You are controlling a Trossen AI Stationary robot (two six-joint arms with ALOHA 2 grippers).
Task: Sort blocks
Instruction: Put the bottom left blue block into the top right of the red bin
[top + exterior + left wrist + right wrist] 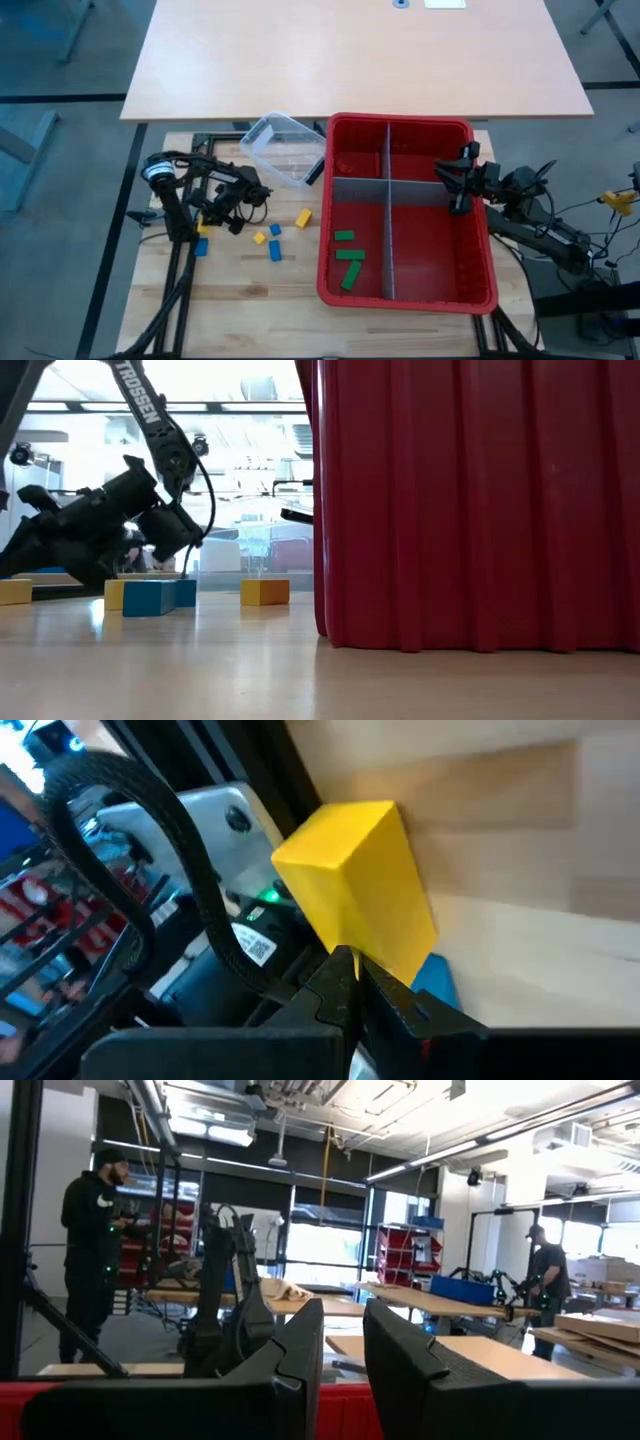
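Wooden table (230,285) carries scattered blocks (274,250).

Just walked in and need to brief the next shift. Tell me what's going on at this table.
The robot is sorting toy blocks into a red divided bin. Three green blocks already lie in its front left compartment. The left hand is down at the table's left side, shut, with a yellow block right at its fingertips. More yellow and blue blocks lie loose on the wood beside it. The right hand hovers above the bin's back right compartment, holding nothing visible. A clear tub sits behind the loose blocks.
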